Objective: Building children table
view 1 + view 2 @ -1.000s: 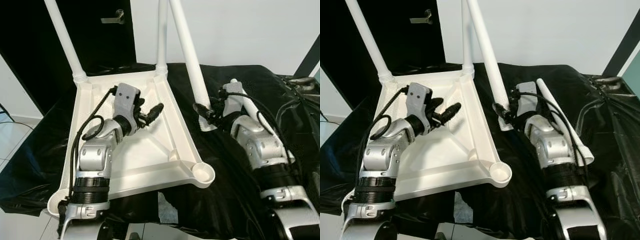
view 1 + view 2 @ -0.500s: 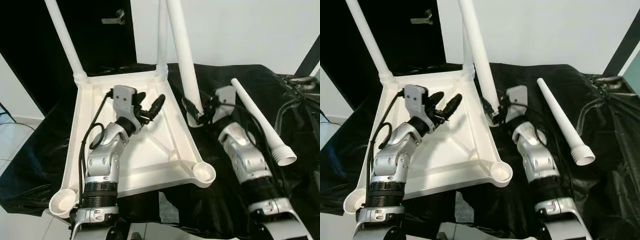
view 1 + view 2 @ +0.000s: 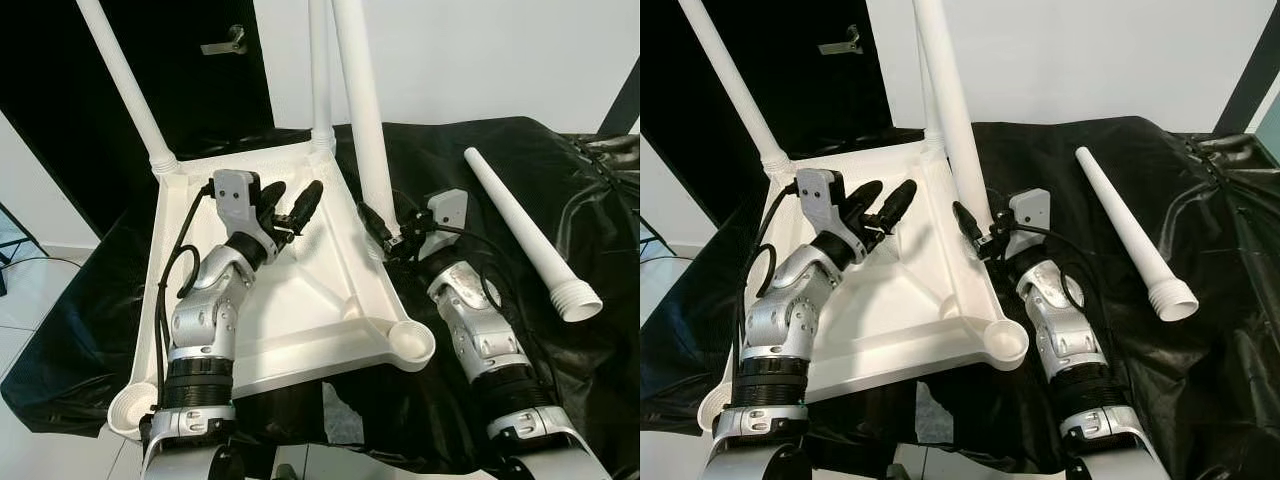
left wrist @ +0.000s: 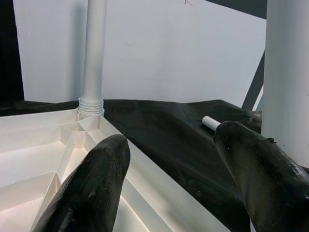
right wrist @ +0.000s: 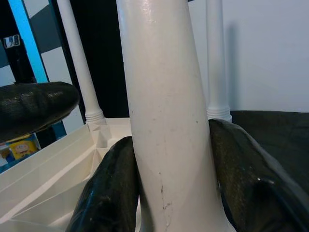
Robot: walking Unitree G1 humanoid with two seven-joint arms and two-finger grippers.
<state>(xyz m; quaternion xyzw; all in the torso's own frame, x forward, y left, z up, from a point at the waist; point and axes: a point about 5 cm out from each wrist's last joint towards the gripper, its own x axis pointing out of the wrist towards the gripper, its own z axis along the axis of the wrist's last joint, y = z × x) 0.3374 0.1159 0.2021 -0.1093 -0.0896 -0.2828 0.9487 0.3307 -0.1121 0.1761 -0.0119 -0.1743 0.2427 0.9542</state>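
Observation:
A white table top lies upside down on the black cloth. Two white legs stand screwed into its far corners. My right gripper is shut on a third leg, upright just beside the top's right rim; in the right wrist view this leg sits between both fingers. My left gripper hovers open over the top's underside with nothing in it. A fourth leg lies loose on the cloth at the right. The near right corner socket is empty.
The black cloth covers the whole work surface, with wrinkles at the right. A dark doorway with a handle is at the back left, a white wall behind. Tiled floor shows past the left edge.
My right gripper has carried the upright leg leftward, up against the table top's right rim. My left gripper has shifted a little farther over the underside, still open.

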